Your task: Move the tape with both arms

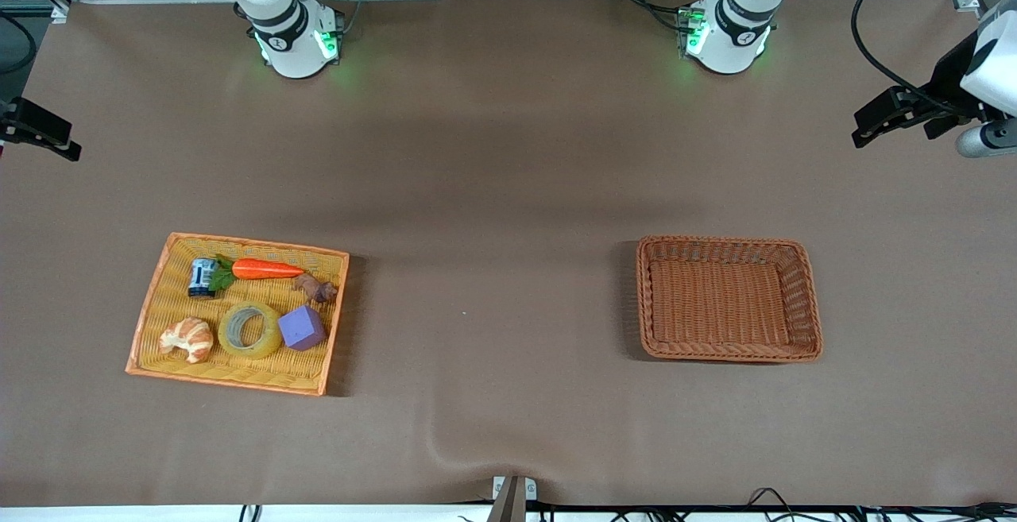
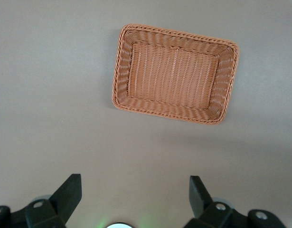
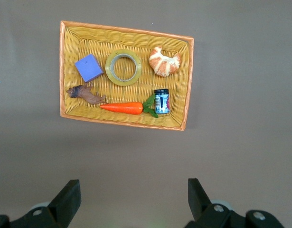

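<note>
The tape [image 1: 249, 330] lies flat in the yellow tray [image 1: 262, 245], between a croissant and a purple cube; it also shows in the right wrist view [image 3: 123, 68]. My right gripper [image 1: 63, 145] hangs high over the right arm's end of the table, open and empty [image 3: 133, 183], well away from the tray [image 3: 127, 26]. My left gripper [image 1: 870, 126] hangs high over the left arm's end of the table, open and empty [image 2: 135, 180]. Both arms' green-lit bases stand at the table's back edge.
The tray also holds a croissant [image 1: 187, 339], a purple cube [image 1: 301, 328], a carrot [image 1: 262, 269], a small can [image 1: 202, 276] and a brown figure [image 1: 316, 289]. An empty brown wicker basket [image 1: 727, 242] sits toward the left arm's end [image 2: 176, 34].
</note>
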{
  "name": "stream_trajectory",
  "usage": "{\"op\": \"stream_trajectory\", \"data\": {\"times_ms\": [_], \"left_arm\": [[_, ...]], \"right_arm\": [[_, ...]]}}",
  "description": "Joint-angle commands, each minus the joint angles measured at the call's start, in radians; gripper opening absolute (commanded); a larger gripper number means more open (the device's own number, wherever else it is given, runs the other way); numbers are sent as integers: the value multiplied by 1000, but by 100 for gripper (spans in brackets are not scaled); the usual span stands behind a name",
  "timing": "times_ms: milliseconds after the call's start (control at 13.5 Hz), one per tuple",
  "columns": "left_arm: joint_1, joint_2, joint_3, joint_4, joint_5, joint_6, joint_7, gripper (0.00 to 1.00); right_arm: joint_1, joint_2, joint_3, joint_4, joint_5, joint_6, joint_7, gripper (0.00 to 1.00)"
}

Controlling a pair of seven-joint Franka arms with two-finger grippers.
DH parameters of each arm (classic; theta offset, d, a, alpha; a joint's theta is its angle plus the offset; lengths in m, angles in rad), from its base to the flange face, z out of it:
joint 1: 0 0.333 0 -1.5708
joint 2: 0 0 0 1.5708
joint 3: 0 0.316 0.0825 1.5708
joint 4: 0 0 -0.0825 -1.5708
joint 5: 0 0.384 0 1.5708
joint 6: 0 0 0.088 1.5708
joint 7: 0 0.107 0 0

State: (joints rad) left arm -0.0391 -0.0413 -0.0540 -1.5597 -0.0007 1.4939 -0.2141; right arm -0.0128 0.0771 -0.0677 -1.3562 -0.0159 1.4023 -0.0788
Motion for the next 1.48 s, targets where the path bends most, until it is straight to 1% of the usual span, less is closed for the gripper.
{"op": "stream_trajectory", "data": {"times_ms": [0, 74, 519, 667, 815, 963, 1037, 1259, 1333, 1407], "left_arm": [[7, 6, -3, 17, -8, -18, 21, 100], [7, 6, -3, 17, -7, -18, 22, 100], [10, 21, -3, 18, -5, -17, 22, 100], [5, 32, -3, 20, -4, -15, 21, 100], [8, 32, -3, 20, -4, -15, 21, 100], [11, 31, -3, 20, -4, -8, 21, 100], [13, 32, -3, 18, -4, -3, 22, 100], [13, 32, -3, 18, -5, 6, 22, 100], [15, 29, -3, 18, -5, 6, 22, 100], [16, 29, -1, 17, -5, 5, 22, 100]], "right_arm": [[-10, -66, 2, -91, 20, 71, -6, 100], [-10, -86, 2, -121, 21, 96, -6, 100], [-12, -85, 3, -129, 21, 83, -6, 100], [-10, -68, 3, -138, 30, 83, -6, 100], [4, -47, 3, -199, 36, 115, -7, 100], [-1, -43, 6, -292, 36, 206, -16, 100], [-6, -40, 6, -322, 36, 242, -19, 100], [19, -16, 6, -339, 36, 259, -18, 100], [14, -13, 6, -346, 36, 262, -18, 100], [8, 10, 6, -343, 36, 268, -19, 100]]}}
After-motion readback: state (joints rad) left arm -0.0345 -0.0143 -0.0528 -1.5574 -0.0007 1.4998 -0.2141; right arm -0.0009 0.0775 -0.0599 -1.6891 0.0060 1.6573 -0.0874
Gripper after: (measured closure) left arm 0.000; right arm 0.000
